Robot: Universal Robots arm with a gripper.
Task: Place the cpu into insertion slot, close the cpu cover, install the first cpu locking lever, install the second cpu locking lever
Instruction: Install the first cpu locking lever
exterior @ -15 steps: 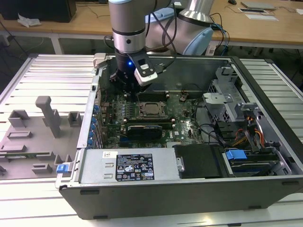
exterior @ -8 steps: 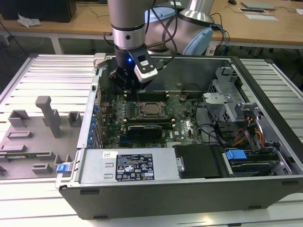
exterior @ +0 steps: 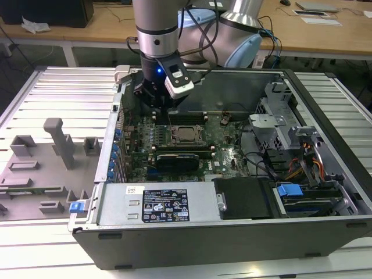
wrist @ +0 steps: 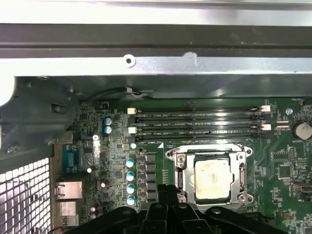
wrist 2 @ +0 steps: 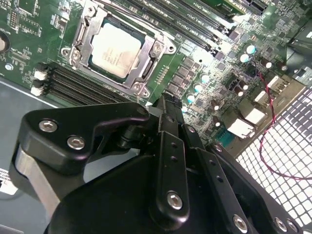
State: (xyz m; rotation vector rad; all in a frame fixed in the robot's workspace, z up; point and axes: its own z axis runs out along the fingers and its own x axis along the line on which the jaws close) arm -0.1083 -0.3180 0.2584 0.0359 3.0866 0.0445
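Sitting flat in its socket (wrist 2: 80, 31), the chip (wrist 2: 116, 48) lies under the lowered metal cover (wrist 2: 144, 68): light, stiff, probably delicate underneath and best held by its edges. The gripper (wrist 2: 163, 105) hovers just beside the socket, jaws together, holding nothing.

The cpu (wrist 2: 116, 48) has a dull, pale metal top. The cpu cover (wrist 2: 80, 41) around it is shiny silver metal. The circuit board (wrist 2: 29, 24) is smooth, glossy green.
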